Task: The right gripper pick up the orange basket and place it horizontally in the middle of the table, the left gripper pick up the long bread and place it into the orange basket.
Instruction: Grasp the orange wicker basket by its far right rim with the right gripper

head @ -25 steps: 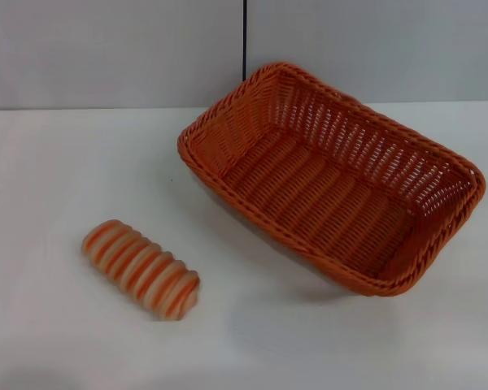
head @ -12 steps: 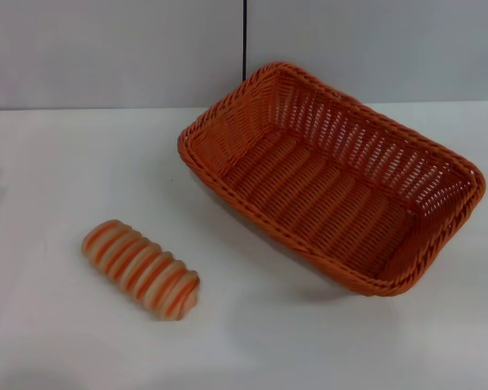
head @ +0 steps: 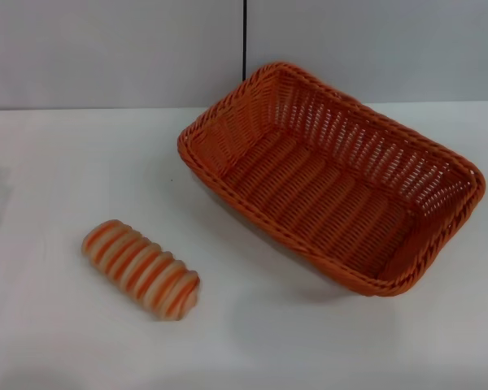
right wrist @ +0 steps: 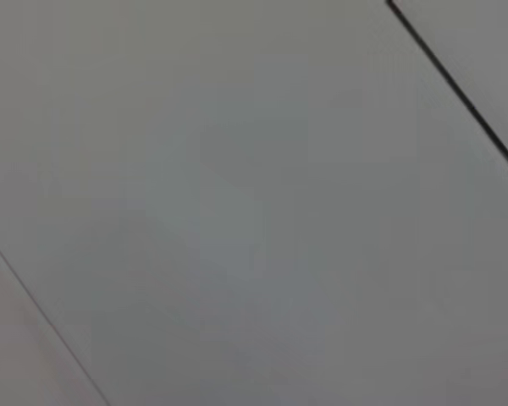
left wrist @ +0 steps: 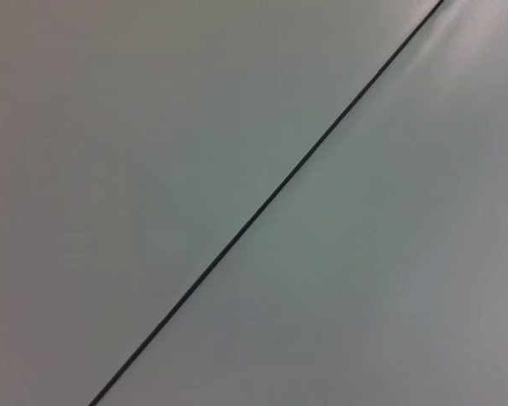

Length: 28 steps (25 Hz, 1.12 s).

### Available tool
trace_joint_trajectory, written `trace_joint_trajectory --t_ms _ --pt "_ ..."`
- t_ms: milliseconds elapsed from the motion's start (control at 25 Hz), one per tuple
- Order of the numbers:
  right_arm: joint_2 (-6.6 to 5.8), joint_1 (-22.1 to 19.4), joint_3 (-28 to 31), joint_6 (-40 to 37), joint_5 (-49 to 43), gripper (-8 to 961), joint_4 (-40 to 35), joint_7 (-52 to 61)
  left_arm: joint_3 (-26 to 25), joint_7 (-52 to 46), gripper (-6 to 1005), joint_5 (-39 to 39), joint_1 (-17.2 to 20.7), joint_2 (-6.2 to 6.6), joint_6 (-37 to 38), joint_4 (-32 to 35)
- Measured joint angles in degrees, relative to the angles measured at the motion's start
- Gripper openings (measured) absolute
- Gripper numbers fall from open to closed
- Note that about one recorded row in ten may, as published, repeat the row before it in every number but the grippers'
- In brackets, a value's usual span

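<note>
The orange basket [head: 332, 177] sits on the white table [head: 57, 171], right of centre and toward the far side; it lies at a slant, one short end pointing to the far left near the wall, the other reaching toward the near right; its inside holds nothing and its braided rim faces up; the long bread [head: 141, 269] lies on the near left part of the table, well apart from the basket, also slanted, with its cream and orange-brown stripes running crosswise; a grey wall [head: 114, 49] with a thin dark vertical seam [head: 245, 39] stands behind the table; neither the left gripper nor the right gripper appears in any view, so how their fingers stand cannot be told; both wrist views show only a plain grey panel crossed by a thin dark line [left wrist: 271, 199].
</note>
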Motion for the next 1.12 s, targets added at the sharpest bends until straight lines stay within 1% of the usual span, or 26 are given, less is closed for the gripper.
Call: trace_joint_trajectory --t_ms 40,80,120,240,280,320,400,440,480,520,640,680,760,920,1000,1120 --pt "-0.58 0.6 0.0 0.0 -1.3 447 1.9 2.8 0.2 0.0 813 0.0 0.0 0.00 0.0 0.0" --pt "-1.72 2.2 -0.3 0.2 -4.5 446 5.0 8.3 0.4 0.0 813 0.0 0.0 0.00 0.0 0.0" --pt "-1.72 2.2 -0.3 0.2 -4.5 444 5.0 8.3 0.6 0.0 813 0.0 0.0 0.00 -0.1 0.1" --pt "-3.41 5.3 -2.3 0.8 -11.4 439 7.6 14.6 1.1 0.2 813 0.0 0.0 0.00 -0.2 0.1" --pt "-4.22 7.6 -4.4 1.8 -15.8 438 8.3 16.4 1.2 0.3 813 0.0 0.0 0.00 -0.3 0.1" --pt "-4.22 7.6 -4.4 1.8 -15.8 436 8.3 16.4 1.6 0.3 813 0.0 0.0 0.00 -0.5 0.1" --pt "-4.77 10.0 -6.9 3.7 -19.7 433 8.4 17.0 2.0 0.3 813 0.0 0.0 -0.01 -0.8 0.1" --pt "-5.02 11.2 -8.4 4.9 -21.5 432 8.4 17.0 2.1 0.3 813 0.0 0.0 -0.01 -0.8 0.1" --pt "-5.37 13.0 -11.3 7.4 -25.3 430 8.4 16.8 2.2 0.3 813 0.0 0.0 0.00 -0.8 0.1" --pt "-5.37 13.0 -11.3 7.4 -25.3 429 8.4 16.8 2.5 0.2 813 0.0 0.0 0.00 -0.7 0.1" --pt "-5.52 14.5 -13.8 9.0 -30.5 424 8.5 16.8 3.3 0.5 813 0.0 0.3 -0.02 -0.6 0.1" --pt "-5.62 15.4 -14.9 9.2 -33.5 423 8.5 17.0 3.7 0.7 813 0.0 0.4 -0.05 -0.7 0.1" --pt "-5.70 16.0 -15.6 9.3 -34.9 420 8.5 16.9 4.2 1.0 813 0.0 0.6 -0.07 -1.2 0.1" --pt "-5.82 19.7 -19.8 8.9 -41.9 414 8.0 16.5 4.7 1.4 814 0.0 0.6 -0.09 -1.6 0.1" --pt "-5.53 21.4 -21.1 8.7 -45.0 410 7.2 16.5 5.1 2.3 814 0.0 0.6 -0.12 -1.7 0.2" --pt "-4.63 23.3 -22.3 7.3 -48.0 406 5.4 16.6 5.7 2.6 814 0.0 0.6 -0.22 -2.4 0.1"
